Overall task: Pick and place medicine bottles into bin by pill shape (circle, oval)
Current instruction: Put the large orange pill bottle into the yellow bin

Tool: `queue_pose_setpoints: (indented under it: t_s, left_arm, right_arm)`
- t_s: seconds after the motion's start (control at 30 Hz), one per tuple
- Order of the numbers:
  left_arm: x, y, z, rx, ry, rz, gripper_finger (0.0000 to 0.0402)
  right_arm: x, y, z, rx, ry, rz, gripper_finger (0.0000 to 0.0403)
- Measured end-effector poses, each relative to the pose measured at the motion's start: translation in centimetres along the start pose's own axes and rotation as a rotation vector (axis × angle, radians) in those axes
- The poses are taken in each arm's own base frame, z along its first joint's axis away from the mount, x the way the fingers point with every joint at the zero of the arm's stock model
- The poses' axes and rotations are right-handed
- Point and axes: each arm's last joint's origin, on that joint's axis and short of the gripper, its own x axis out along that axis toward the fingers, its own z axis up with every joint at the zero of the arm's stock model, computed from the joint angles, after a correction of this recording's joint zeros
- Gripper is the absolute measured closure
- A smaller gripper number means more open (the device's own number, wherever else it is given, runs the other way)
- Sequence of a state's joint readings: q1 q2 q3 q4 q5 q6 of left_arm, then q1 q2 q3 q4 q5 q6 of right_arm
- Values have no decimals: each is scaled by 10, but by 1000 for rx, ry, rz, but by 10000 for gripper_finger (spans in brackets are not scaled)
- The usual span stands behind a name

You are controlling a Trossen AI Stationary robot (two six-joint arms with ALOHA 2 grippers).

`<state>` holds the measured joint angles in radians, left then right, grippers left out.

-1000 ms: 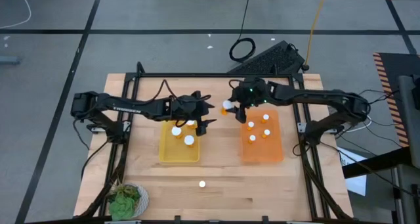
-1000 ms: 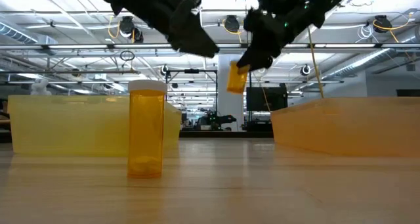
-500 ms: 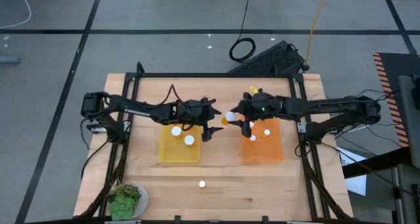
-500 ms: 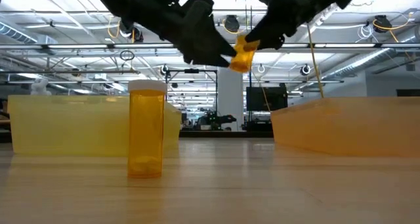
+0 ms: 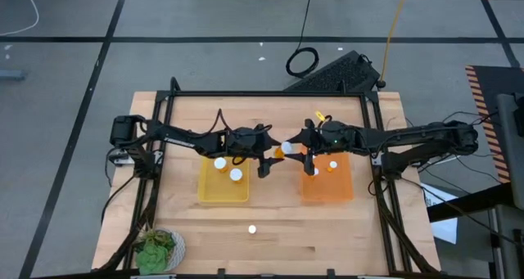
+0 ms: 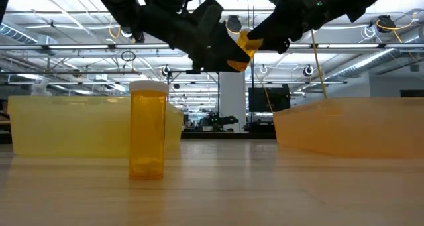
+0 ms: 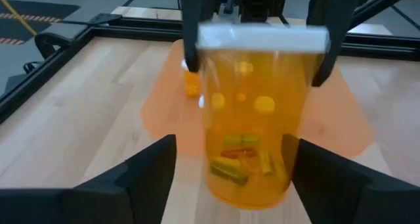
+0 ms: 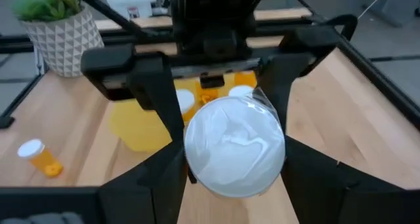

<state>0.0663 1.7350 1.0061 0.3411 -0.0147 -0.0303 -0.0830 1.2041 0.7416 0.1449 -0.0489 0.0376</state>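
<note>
Three pill bottles (image 5: 226,168) stand in the yellow tray (image 5: 223,187), three show in the orange tray (image 5: 327,183), and one stands alone on the wooden table (image 5: 180,115) near its front edge. Another bottle (image 5: 283,148) hangs between the trays, pinched by the right gripper (image 5: 295,146); the left gripper (image 5: 268,156) straddles it with fingers spread wide. Its pills look oblong. Ceiling lights fill the room behind.

Bright, even light falls from rows of ceiling strip lights (image 6: 79,27) seen in the low view, leaving only faint, soft shadows on the tabletop (image 5: 270,213). In the left wrist view the near bottle (image 7: 252,115) is soft and out of focus. Its white cap (image 8: 234,145) shows mild glare in the right wrist view.
</note>
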Motion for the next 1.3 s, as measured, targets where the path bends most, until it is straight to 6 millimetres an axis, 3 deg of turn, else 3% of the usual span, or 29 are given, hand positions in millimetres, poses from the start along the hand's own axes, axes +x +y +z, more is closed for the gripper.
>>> queue_pose_setpoints:
  t_s: [0.5, 0.7, 0.93, 1.3]
  left_arm:
    - [0, 0, 0, 3, 3, -4, 207]
    - [-1, 1, 1, -6, -1, 2, 205]
    - [-7, 0, 6, -6, 2, -2, 208]
    - [-29, -7, 31, 18, -101, -31, 205]
  right_arm:
    - [0, 0, 0, 1, -9, -4, 185]
    - [-3, 0, 1, 3, -16, -19, 142]
    - [-24, 7, 7, -39, -26, 2, 84]
    - [-34, 10, -20, -57, -195, -15, 78]
